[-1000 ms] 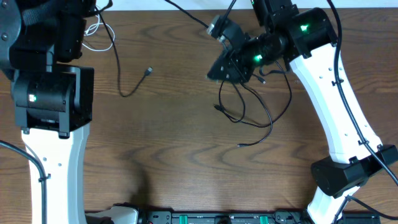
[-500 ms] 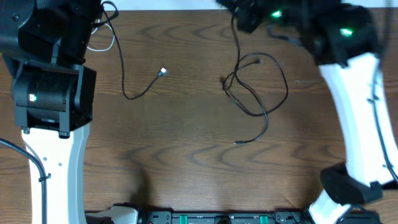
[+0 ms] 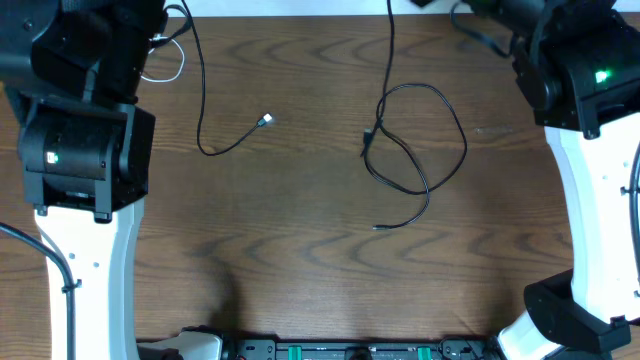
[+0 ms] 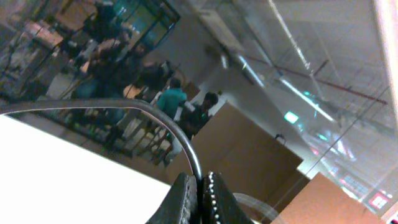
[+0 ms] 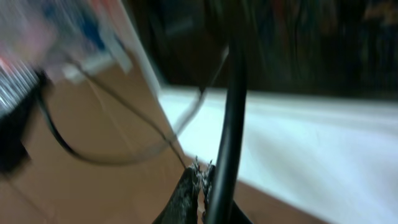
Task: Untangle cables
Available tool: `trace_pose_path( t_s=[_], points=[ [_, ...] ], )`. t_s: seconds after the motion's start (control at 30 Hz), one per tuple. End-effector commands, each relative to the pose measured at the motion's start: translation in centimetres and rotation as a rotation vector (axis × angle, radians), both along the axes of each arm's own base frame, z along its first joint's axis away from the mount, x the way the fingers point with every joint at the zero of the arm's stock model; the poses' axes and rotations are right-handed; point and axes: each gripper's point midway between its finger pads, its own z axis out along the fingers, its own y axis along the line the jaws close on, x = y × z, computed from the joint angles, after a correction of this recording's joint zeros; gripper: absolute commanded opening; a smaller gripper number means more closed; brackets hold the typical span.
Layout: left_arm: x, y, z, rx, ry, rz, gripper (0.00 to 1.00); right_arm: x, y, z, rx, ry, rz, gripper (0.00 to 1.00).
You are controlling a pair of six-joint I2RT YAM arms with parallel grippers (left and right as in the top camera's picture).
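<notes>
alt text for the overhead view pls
A looped black cable lies right of centre on a wooden table, another cable's strand running off the top edge. A third black cable curves at the left, ending in a silver plug. The white-and-black left arm and right arm stand at the sides.

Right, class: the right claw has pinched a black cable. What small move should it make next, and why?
Probably draw the right claw gently up and away. Its black cable runs straight from the far edge down to another cable's crossed loop on the table, free end loose, so a pull may slip that end through. The left claw holds another cable.
</notes>
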Motion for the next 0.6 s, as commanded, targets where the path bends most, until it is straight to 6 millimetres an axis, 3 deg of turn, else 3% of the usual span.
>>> trace_pose_path(
  t_s=[0.0, 0.2, 0.33, 0.43, 0.57],
  points=[
    [-0.8, 0.5, 0.7, 0.034, -0.021, 0.026, 0.07, 0.3, -2.0, 3.2, 0.142, -0.016, -0.053, 0.01],
    [-0.6, 0.4, 0.2, 0.055, -0.006, 0.030, 0.07, -0.4, -5.4, 7.0, 0.255, -0.088, -0.097, 0.01],
    [-0.6, 0.4, 0.0, 0.072, -0.003, 0.035, 0.08, -0.9, -7.2, 8.1, 0.268, -0.121, -0.132, 0.01],
    [-0.5, 0.4, -0.2, 0.073, 0.003, 0.035, 0.08, -0.5, -7.6, 7.2, 0.255, -0.082, -0.147, 0.01],
    [-0.5, 0.4, -0.2, 0.092, -0.002, 0.040, 0.07, 0.7, -7.3, 4.1, 0.218, 0.040, -0.164, 0.02]
  ],
)
